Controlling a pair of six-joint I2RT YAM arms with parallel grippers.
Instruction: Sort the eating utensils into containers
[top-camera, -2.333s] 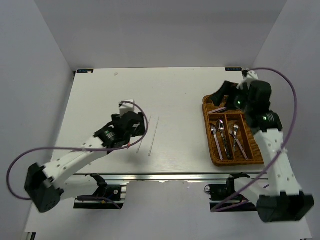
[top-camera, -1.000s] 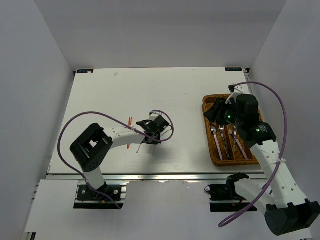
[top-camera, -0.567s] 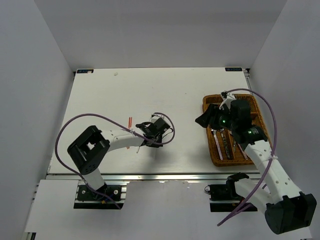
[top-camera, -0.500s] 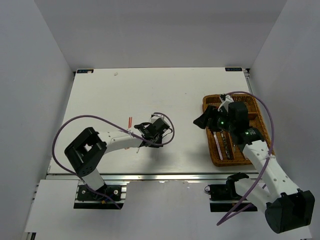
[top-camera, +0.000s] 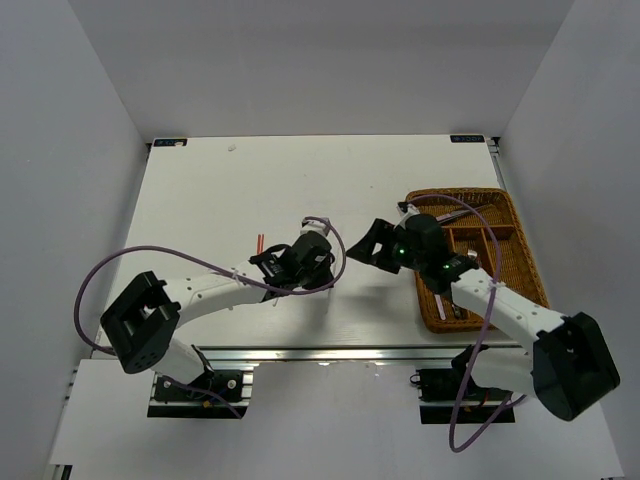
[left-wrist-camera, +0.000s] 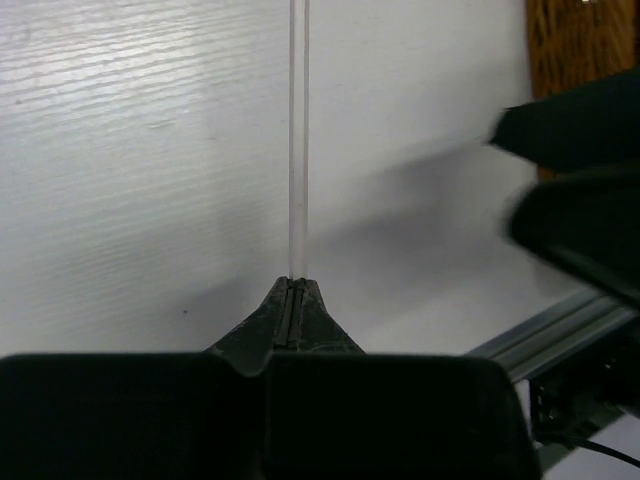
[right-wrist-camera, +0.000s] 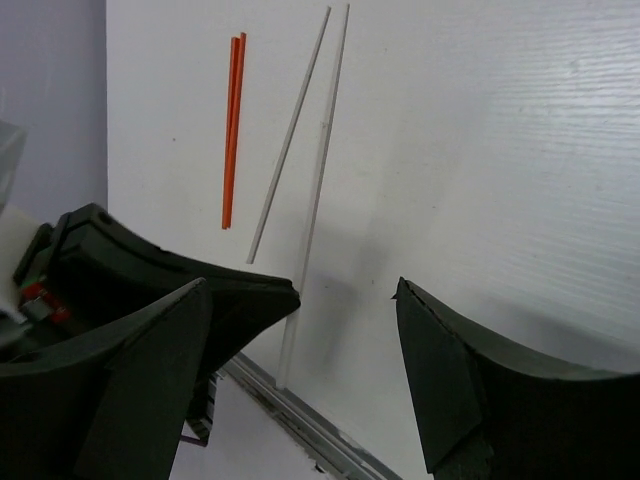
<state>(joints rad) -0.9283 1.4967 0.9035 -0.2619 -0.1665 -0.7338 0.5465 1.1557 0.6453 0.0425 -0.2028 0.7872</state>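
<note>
My left gripper (left-wrist-camera: 297, 285) is shut on a white chopstick (left-wrist-camera: 297, 140), which runs straight ahead from the fingertips over the table. In the top view this gripper (top-camera: 305, 268) sits at the table's middle front. My right gripper (right-wrist-camera: 300, 290) stands open just to its right (top-camera: 362, 248), nothing between its fingers. In the right wrist view the held chopstick (right-wrist-camera: 322, 170) lies beside a second white chopstick (right-wrist-camera: 288, 140) and two orange chopsticks (right-wrist-camera: 233, 130). The brown wicker tray (top-camera: 520, 215) is at the right, its utensils mostly hidden under my right arm.
The table's front edge with its metal rail (top-camera: 330, 352) runs close below both grippers. Purple cables (top-camera: 105, 275) loop off each arm. White walls enclose the table on three sides.
My right arm swung left from over the tray to the table's middle and its jaws narrowed slightly. The left gripper closed on the white chopstick and shifted slightly right.
</note>
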